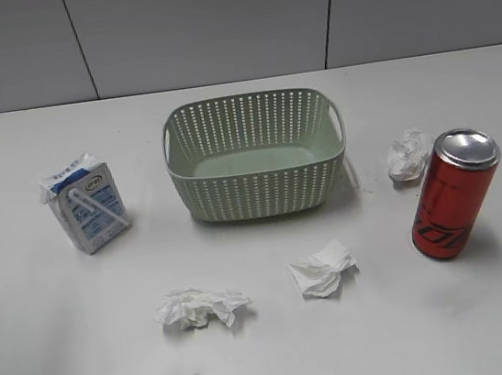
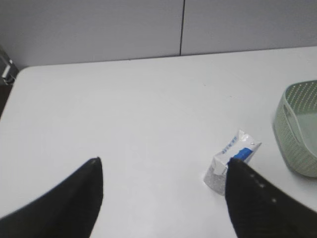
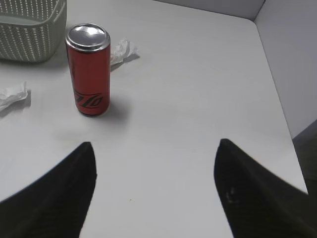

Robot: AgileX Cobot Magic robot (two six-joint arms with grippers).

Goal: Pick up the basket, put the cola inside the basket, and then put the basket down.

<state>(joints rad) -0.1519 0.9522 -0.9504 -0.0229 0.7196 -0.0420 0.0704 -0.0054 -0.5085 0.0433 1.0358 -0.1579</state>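
The pale sage-green basket (image 1: 256, 154) stands empty on the white table at the middle back; it also shows in the left wrist view (image 2: 299, 126) and the right wrist view (image 3: 30, 25). The red cola can (image 1: 454, 195) stands upright to its right, also in the right wrist view (image 3: 89, 69). Neither gripper shows in the exterior view. My left gripper (image 2: 162, 166) is open and empty above bare table, left of the basket. My right gripper (image 3: 156, 148) is open and empty, nearer than the can and to its right.
A blue-and-white carton (image 1: 86, 203) stands left of the basket, also in the left wrist view (image 2: 232, 159). Crumpled tissues (image 1: 408, 155) lie in front of the basket (image 1: 200, 307) (image 1: 322, 271) and beside the can. The table's right edge (image 3: 277, 94) is near my right gripper.
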